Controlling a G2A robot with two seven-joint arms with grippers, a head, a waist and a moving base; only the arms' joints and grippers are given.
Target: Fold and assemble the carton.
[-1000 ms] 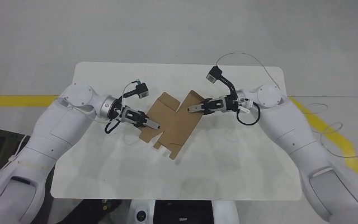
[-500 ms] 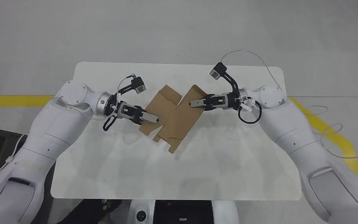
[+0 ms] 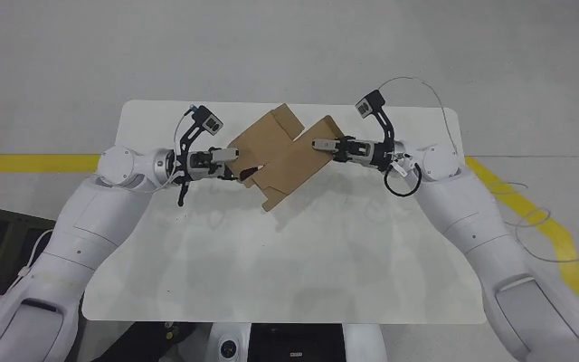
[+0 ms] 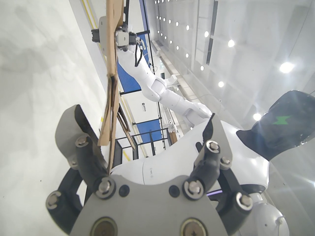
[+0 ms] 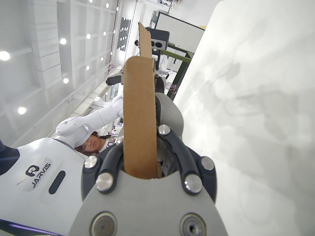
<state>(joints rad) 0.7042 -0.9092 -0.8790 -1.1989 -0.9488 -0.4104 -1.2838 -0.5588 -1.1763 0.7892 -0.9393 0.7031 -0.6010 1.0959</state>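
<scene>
Carton (image 3: 276, 158) = plain brown corrugated cardboard, matt, slightly rough, w/ raw layered edges showing right next to the left tool (image 4: 145, 122). That tool's fingers (image 4: 85, 133) are matt black on the inner face w/ a smooth light grey outer shell. They sit on a satin grey metal plate w/ shiny steel screws. Right tool (image 3: 318, 145) has the same finish, afaict. Bench (image 3: 271, 271) below both tools is smooth white, semi-matt, w/ soft shadows.

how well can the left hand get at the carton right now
Likely yes: the left hand is open with the carton edge already sitting inside it, nothing blocking.
</scene>
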